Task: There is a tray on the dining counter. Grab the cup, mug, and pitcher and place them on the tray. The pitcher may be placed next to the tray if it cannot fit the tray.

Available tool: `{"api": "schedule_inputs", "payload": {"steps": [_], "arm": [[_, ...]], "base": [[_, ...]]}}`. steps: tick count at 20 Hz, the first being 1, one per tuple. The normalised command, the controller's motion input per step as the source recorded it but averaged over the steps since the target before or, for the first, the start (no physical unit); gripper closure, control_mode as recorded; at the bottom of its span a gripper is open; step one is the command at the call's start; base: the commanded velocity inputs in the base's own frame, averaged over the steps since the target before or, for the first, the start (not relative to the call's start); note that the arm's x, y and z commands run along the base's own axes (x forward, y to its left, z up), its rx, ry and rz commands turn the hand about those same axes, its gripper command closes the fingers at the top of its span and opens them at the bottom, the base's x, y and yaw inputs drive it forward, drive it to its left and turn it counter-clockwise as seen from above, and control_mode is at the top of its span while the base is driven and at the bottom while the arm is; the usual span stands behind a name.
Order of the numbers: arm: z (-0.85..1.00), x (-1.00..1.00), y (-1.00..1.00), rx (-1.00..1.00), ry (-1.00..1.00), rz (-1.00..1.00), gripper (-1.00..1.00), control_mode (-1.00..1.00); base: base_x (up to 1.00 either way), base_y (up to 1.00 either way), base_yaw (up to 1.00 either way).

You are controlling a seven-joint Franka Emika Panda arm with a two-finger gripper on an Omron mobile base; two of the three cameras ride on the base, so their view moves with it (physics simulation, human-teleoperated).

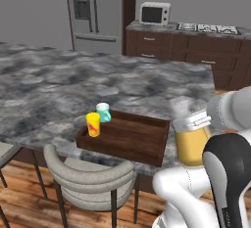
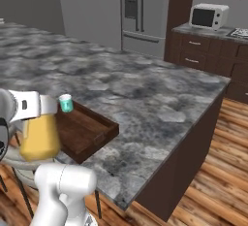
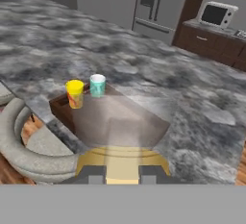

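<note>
My gripper (image 1: 195,121) is shut on the upper part of the mustard-gold pitcher (image 1: 192,145), which hangs upright just off the right end of the dark wooden tray (image 1: 147,146). The tray lies near the front edge of the marbled dining counter (image 1: 73,85). At its left end stand the yellow cup (image 1: 93,124) with a red mark and the teal mug (image 1: 103,112) behind it. From the right, the pitcher (image 2: 39,137) hangs under the gripper (image 2: 41,106), in front of the tray (image 2: 89,128) and mug (image 2: 66,103). In the hand view the pitcher (image 3: 122,156) lies between the fingertips (image 3: 93,172), with cup (image 3: 74,93) and mug (image 3: 97,85) beyond.
A grey upholstered chair (image 1: 88,173) stands tucked under the counter's front edge, right below the tray. The counter (image 2: 145,99) ends at a corner on the right, over wooden floor. A fridge (image 1: 93,7), a microwave (image 1: 155,13) and dark cabinets line the back wall.
</note>
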Motion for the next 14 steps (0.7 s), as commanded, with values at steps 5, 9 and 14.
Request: {"api": "schedule_inputs", "payload": {"steps": [5, 9, 14], "arm": [[0.92, -0.13, 0.06, -0.08, -0.1, 0.15, 1.0, -1.0], [0.06, 0.27, 0.1, 0.08, 0.04, 0.21, 1.0, -1.0], [-0.27, 0.0, 0.04, 0.15, -0.03, 0.25, 1.0, -1.0]], "base": [[0.0, 0.0, 0.0], [0.0, 0.0, 0.0], [0.0, 0.0, 0.0]]}}
